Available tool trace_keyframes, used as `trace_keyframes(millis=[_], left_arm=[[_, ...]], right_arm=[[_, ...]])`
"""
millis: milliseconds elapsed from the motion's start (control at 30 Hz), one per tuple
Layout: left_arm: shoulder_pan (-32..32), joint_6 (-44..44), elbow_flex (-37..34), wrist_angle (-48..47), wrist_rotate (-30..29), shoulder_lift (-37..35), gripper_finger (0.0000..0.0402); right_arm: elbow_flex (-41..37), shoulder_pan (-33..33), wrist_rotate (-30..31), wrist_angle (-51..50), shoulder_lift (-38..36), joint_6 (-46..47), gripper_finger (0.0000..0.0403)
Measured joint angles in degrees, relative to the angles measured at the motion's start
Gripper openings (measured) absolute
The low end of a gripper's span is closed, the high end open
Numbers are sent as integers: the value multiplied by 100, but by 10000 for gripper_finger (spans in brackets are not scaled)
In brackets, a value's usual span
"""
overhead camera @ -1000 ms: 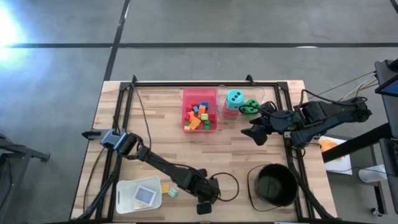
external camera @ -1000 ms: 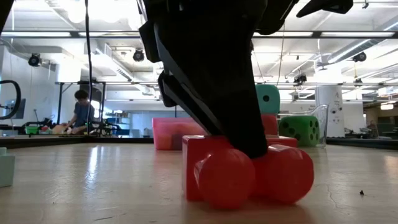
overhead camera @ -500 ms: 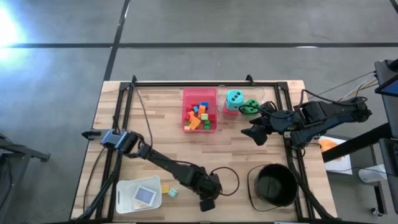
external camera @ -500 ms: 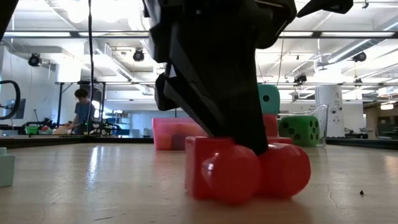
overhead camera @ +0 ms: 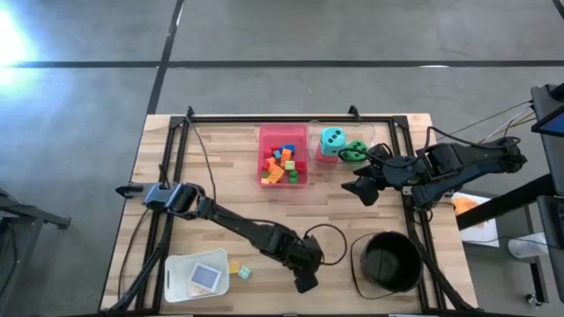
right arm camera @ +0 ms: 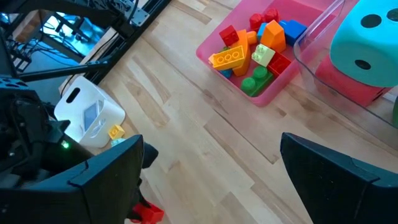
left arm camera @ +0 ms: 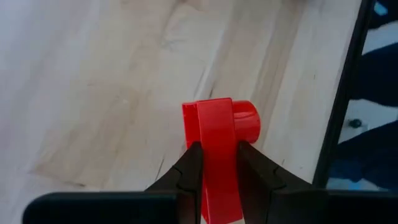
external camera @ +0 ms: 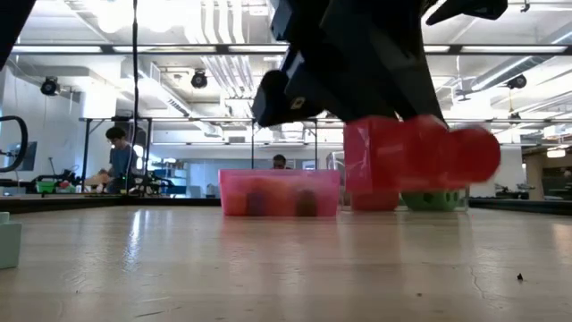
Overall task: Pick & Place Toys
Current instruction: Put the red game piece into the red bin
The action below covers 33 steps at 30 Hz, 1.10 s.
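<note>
Left claw (left arm camera: 214,163) clamped on 1 red brick (left arm camera: 216,134), lifted clear of the table (left arm camera: 93,93), near its front edge

Red brick (left arm camera: 214,149), studs sideways, clamped by the left gripper (left arm camera: 214,165), lifted off the table; more bricks (overhead camera: 282,165) fill the pink tray (overhead camera: 283,132), dice (overhead camera: 332,138) just beside the tray

The left gripper (left arm camera: 214,163) has lifted the red brick (external camera: 416,156) off the table (external camera: 268,268).
</note>
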Motion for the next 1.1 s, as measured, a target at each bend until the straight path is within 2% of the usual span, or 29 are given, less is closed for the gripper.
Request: trace_keyframes(millis=[533, 1100], left_arm=[[116, -1797, 129, -529, -78, -571, 62], [456, -2136, 122, -977, -798, -895, 62]], right_arm=[[0, -1, 2, 0, 0, 0, 370], [0, 1, 0, 1, 0, 5, 370]])
